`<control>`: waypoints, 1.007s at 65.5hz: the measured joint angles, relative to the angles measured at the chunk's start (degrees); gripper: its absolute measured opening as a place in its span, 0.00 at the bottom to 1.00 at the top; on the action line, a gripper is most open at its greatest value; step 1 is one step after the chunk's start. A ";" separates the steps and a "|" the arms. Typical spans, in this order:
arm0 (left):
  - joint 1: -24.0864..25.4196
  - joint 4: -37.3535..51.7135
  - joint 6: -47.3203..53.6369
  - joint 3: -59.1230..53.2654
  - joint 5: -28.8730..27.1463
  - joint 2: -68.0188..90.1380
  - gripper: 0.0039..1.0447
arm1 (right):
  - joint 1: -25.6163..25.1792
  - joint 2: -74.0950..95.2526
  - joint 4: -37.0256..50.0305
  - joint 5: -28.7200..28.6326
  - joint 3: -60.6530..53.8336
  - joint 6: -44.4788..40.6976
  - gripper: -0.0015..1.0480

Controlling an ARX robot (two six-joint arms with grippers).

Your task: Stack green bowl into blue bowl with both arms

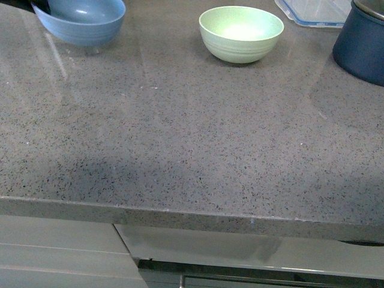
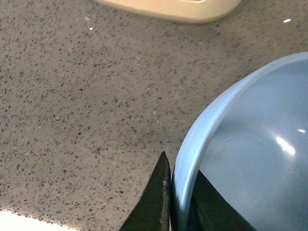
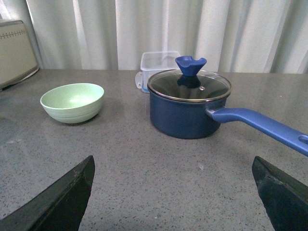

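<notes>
Now, left end effector (image 2: 182,197): clamped on blue bowl (image 1: 84,21) rim, upper left
Right end effector (image 3: 172,166): open, empty
Risk: thin rim pinch slips, bowl drops

Soft, even light. In the front view, pale glare streaks cross the glossy bench (image 1: 180,120) and a dim shadow lies near its front edge. Small highlights glint inside the blue bowl (image 2: 260,144), whose near rim is blurred
</notes>
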 joint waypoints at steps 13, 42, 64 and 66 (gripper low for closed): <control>-2.69 -1.38 -0.98 3.54 0.46 0.83 0.04 | 0.00 0.00 0.00 0.00 0.00 -0.02 0.90; -7.69 -2.95 -3.65 7.65 0.81 4.68 0.04 | 0.00 0.00 0.00 0.00 0.00 -0.02 0.90; -9.73 -3.78 -4.92 9.68 0.85 6.86 0.04 | 0.00 0.00 0.00 0.00 0.00 0.00 0.90; -9.84 -3.91 -4.92 9.97 0.85 7.06 0.04 | 0.00 0.00 0.00 0.00 0.00 -0.02 0.90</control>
